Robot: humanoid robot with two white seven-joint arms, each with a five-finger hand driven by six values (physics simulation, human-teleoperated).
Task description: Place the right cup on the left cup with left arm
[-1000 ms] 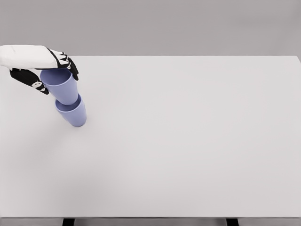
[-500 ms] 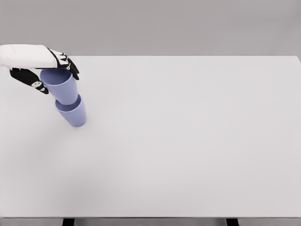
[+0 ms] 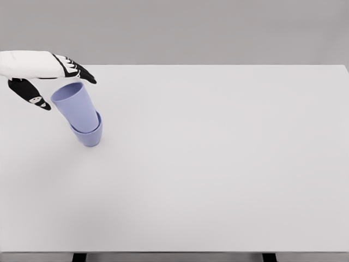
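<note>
Left hand [image 3: 41, 73] upper left; fingers [image 3: 82, 73] spread, holding nothing, just above top cup [image 3: 76, 106]. Top cup nested, tilted, in bottom cup [image 3: 89, 136] on table [image 3: 218, 164].

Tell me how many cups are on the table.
2: a lower cup near the table's left edge, and an upper cup nested in it, below the open left hand.

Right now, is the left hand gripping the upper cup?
No, the left hand has its fingers spread apart above the upper cup, which sits nested in the lower cup.
</note>
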